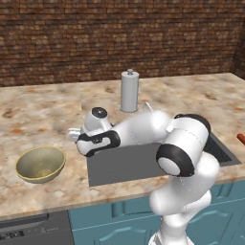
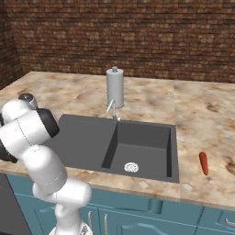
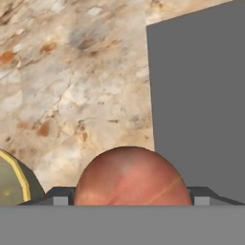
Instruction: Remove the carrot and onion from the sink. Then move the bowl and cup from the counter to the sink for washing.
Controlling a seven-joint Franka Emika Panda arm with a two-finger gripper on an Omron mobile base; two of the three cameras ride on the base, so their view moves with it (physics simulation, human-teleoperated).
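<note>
1. One reddish-brown round onion (image 3: 133,176) is sitting between the two dark finger tips of the gripper (image 3: 128,200), whose jaws are standing wide around it; the hand view is placing it over the beige-and-tan marbled stone counter (image 3: 72,86), just beside the edge of the dark grey recessed sink (image 3: 196,95).
2. The slim orange-red carrot (image 2: 204,163) is already lying on the counter, to the right of the basin.
3. The olive-yellow bowl (image 1: 40,164) is resting near the hand.
4. Advice: the onion is likely to roll, so lowering it onto the stone before parting the fingers, clear of the bowl and sink edge, is looking wise.
</note>
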